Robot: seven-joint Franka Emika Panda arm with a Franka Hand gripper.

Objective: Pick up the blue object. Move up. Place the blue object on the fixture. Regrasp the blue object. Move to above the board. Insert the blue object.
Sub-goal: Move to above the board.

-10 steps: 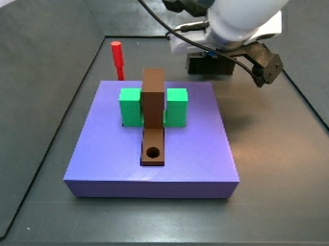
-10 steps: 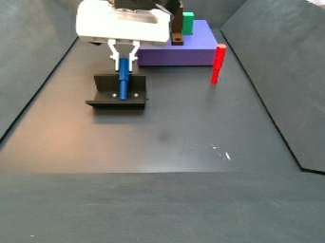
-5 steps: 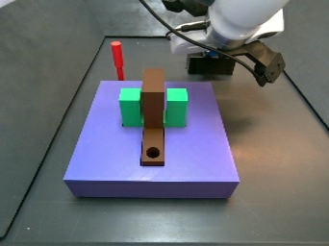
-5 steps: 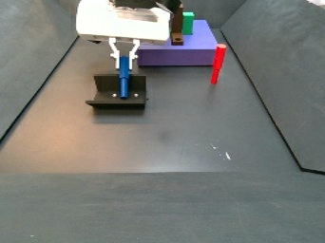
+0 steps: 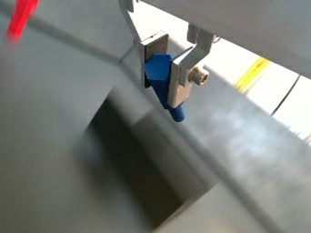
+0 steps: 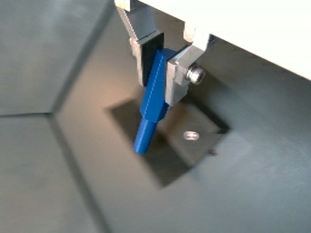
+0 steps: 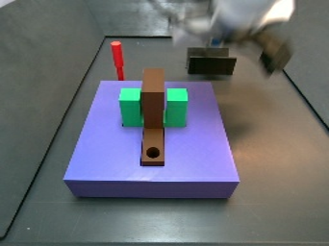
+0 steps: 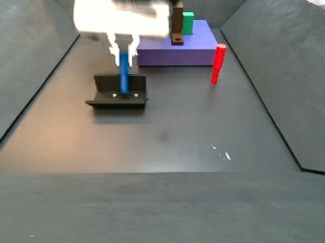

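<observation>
gripper (image 8: 124,43) over fixture (image 8: 117,93) | red peg (image 8: 219,63) well aside | floor (image 8: 165,142) open

- In a side view the arm and gripper (image 7: 238,38) are smeared by motion blur; the fingers cannot be made out there, and the blue object shows only as a small blur
- In a side view the gripper (image 8: 124,43) is blurred too, and the arm above it is cut off by the upper edge
- The fixture (image 7: 213,63) is partly covered by that blur; in a wrist view the fixture (image 6: 195,136) lies partly behind the blue object (image 6: 151,100)
- In both wrist views the upper end of the blue object (image 5: 162,75) shows between the fingers; the gripper body is cut off by the frame
- The board (image 8: 177,26) is mostly clear of the gripper; its hole can be seen
- A red streak (image 5: 22,20) at a wrist view's edge is too blurred to name
</observation>
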